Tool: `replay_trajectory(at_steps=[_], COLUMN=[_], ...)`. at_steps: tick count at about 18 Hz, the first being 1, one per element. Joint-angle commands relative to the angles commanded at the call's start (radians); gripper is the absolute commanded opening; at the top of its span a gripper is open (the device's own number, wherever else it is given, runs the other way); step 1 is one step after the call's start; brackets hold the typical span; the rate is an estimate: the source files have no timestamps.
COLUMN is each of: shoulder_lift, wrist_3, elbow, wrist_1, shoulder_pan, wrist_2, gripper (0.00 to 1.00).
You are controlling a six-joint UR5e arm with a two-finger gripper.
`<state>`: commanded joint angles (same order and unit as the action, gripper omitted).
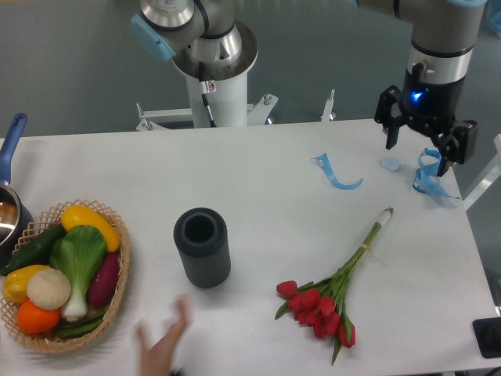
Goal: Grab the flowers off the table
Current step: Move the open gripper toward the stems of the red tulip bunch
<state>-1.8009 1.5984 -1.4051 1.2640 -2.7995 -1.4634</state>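
Observation:
The flowers (325, 301), a bunch of red tulips with green leaves, lie on the white table (266, 172) at the front right. Their long tied stems run up and to the right toward the back. My gripper (419, 155) hangs above the table's back right corner, well behind the stem ends. Its dark fingers stand apart with nothing between them, so it is open.
A dark ribbed cylinder vase (203, 247) stands upright left of the flowers. A wicker basket (117, 301) of vegetables sits at the front left. Curled blue ribbons (338, 174) (429, 176) lie near the gripper. A blurred hand (163, 341) reaches in at the front edge. A pot (9, 207) is at the far left.

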Motion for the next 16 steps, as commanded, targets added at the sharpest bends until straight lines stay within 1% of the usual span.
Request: replay_trajectory(at_steps=[4, 6, 7, 8, 9, 10, 11, 13, 16], shoulder_lift=[-0.006, -0.006, -0.006, -0.003, 0.000, -0.003, -0.005, -0.015, -0.055], wrist_3=[0.000, -0.012, -0.014, -0.015, -0.023, -0.040, -0.061, -0.077, -0.080], elbow=[-0.003, -0.029, -0.058, -0.093, -0.127, -0.149, -0.164, -0.178, -0.180], wrist_1=[-0.005, -0.023, -0.049, -0.087, -0.141, -0.194, -0.221, -0.233, -0.236], shoulder_pan=[0.020, 0.021, 0.023, 0.025, 0.026, 0.034, 0.047, 0.057, 0.081], wrist_2=[-0.003, -0.003, -0.003, -0.003, -0.002, 0.000, 0.000, -0.002, -0.003], gripper=[1.00, 1.00, 1.00, 1.00, 1.00, 1.00, 1.00, 1.00, 1.00])
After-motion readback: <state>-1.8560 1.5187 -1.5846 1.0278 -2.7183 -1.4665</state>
